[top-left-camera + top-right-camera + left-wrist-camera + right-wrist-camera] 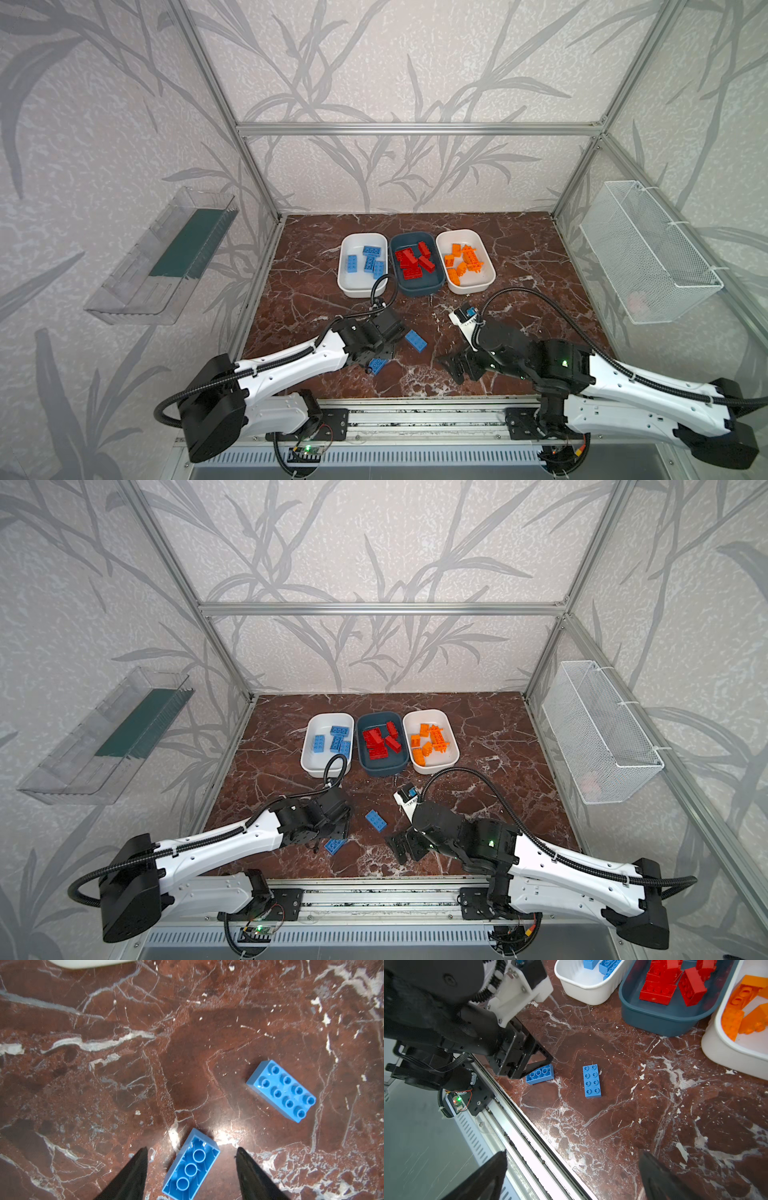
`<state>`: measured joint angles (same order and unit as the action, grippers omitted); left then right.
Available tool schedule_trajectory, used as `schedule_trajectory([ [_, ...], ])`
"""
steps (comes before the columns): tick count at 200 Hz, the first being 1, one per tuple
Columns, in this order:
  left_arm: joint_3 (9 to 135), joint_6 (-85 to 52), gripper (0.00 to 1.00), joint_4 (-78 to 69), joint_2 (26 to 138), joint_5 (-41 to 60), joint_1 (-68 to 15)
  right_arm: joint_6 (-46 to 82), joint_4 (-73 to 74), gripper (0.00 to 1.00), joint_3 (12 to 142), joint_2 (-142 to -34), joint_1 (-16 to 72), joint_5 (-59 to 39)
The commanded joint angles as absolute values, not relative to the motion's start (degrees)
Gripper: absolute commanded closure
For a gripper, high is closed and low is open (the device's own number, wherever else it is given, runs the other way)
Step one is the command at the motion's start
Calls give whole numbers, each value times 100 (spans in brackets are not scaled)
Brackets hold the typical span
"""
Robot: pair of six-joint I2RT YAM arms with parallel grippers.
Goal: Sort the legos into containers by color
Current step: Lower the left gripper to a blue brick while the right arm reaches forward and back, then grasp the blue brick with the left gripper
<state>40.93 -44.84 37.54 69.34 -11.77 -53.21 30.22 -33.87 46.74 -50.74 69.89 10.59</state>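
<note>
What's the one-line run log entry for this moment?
left pincer: open, straddling upside-down blue brick | right pincer: open, empty | studs-up blue brick: loose on table

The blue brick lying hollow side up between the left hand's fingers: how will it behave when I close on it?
Probably rigid: the flipped brick is moulded plastic with inner tubes, so it should not squash. It lies skewed inside the open left hand, so closing may twist it first. The table looks glossy, so a nudge would likely slide it, not roll it.

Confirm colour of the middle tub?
The middle tub is dark teal-blue; right wrist view shows it best.
</note>
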Motion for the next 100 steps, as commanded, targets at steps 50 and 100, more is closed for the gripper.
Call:
schedule_trajectory([
  [50,3335,-4777,32,3334,6692,-747,-5562,3514,-3848,1,4767,-5062,7661,1857],
  [100,2998,-4816,25,2956,6702,-546,-5563,3618,-3830,1,4792,-5097,7844,1974],
])
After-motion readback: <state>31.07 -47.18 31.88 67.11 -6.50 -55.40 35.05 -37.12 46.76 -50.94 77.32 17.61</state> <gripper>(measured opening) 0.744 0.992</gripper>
